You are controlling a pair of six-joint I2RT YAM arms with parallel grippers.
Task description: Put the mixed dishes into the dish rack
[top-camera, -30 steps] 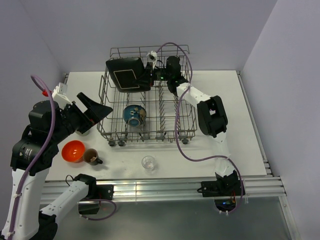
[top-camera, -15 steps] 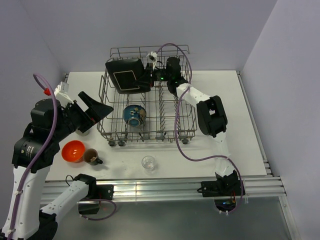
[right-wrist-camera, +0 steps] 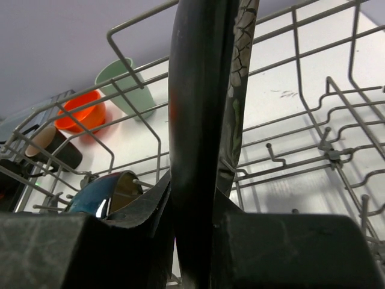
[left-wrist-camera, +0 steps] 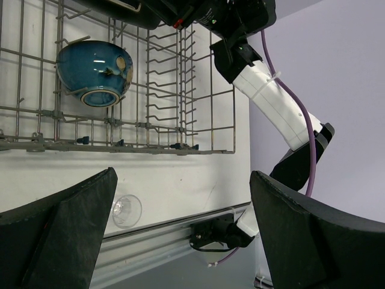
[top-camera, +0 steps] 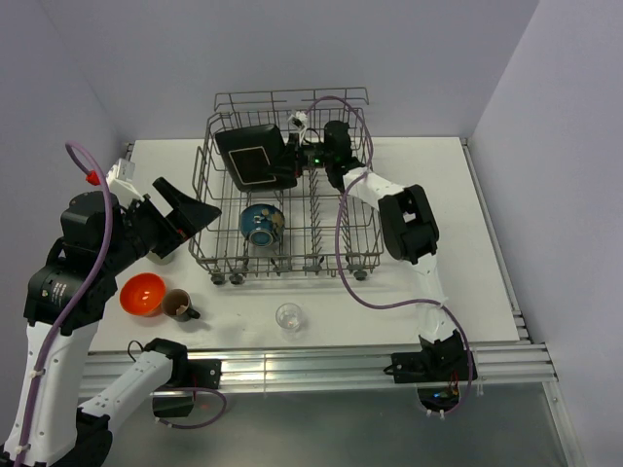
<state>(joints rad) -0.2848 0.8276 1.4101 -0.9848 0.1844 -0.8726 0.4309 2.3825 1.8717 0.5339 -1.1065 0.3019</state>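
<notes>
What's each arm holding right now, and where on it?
Right gripper clamps the black plate by its edge. Left gripper is open, empty.

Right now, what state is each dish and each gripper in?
black square plate: tilted, gripped at dish rack's back
blue round bowl: on its side in rack
small orange bowl: upright on table, empty
dark brown mug: upright on table
small clear glass: upright on table
pale green cup: on table
left gripper: open, empty
right gripper: shut on plate
</notes>
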